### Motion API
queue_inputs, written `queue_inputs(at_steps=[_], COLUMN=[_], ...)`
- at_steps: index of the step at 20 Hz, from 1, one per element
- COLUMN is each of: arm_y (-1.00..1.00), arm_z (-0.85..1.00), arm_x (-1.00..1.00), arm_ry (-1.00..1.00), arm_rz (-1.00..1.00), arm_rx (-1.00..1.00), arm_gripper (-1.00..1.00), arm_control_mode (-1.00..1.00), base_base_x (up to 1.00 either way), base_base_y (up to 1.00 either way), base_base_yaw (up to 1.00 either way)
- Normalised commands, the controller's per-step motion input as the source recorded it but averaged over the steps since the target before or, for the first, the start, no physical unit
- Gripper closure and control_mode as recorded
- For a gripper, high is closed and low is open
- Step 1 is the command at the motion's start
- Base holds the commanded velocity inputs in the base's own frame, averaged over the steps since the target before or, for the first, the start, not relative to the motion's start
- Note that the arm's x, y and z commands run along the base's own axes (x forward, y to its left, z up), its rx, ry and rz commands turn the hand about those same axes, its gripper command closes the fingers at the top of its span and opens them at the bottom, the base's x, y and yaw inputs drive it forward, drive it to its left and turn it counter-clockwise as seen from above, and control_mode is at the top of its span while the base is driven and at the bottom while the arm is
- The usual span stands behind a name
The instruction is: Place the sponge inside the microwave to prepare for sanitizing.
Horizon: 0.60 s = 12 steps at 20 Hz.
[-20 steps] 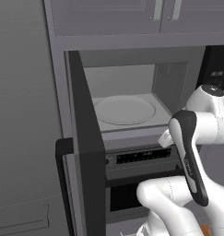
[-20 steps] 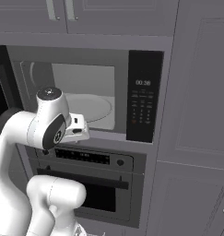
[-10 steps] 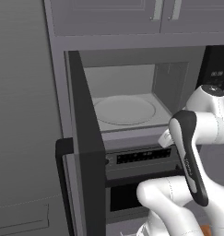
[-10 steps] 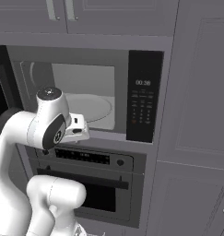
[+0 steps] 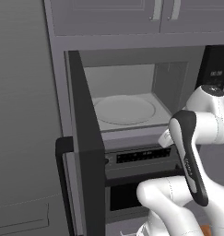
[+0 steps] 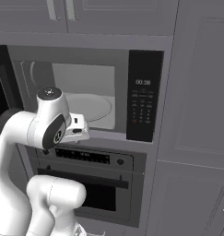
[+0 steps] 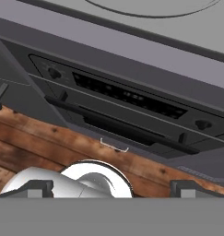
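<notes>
Left base view. Far left: the microwave [image 5: 132, 110] door [image 5: 85, 152] stands swung open, edge-on, running from upper centre-left down to the bottom edge, its dark bar handle [image 5: 62, 170] on the outer side. Centre: pale cavity, round turntable [image 5: 125, 109] lying flat on the cavity floor and bare. Below centre: oven [image 5: 136, 159] control strip with a dark display. Right: white arm folded in front of the oven, rising to the right edge beside the black keypad panel [image 5: 216, 69].

Right base view. Left: arm's wrist sits at the microwave's lower lip. Centre: cavity and turntable [image 6: 88, 107]. Right of centre: keypad panel [image 6: 144, 101], clock lit. Lower centre: oven [image 6: 92, 177] with knob and horizontal handle.

Hand view. The gripper [image 7: 111, 190] shows two dark fingertips, one at lower left [image 7: 37, 188] and one at lower right [image 7: 187, 188], spread wide with nothing between them. Above them: wood-grain floor, then the oven panel slanting across mid-frame, then the turntable's rim at the top edge.

Sponge: cannot tell where it is.
</notes>
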Motion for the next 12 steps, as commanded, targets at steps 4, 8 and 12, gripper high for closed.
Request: queue_inputs(at_steps=[4, 8, 12], arm_y=[0.0, 0.0, 0.0], arm_z=[0.0, 0.0, 0.0], arm_x=[0.0, 0.0, 0.0], arm_ry=[0.0, 0.0, 0.0], arm_rz=[0.0, 0.0, 0.0], arm_rx=[0.0, 0.0, 0.0], arm_gripper=[-1.0, -1.0, -1.0], arm_control_mode=[1.0, 1.0, 1.0], base_base_x=[-0.64, -0.54, -0.43], base_base_y=[-0.05, 0.0, 0.0], base_base_yaw=[0.0, 0.0, 0.0])
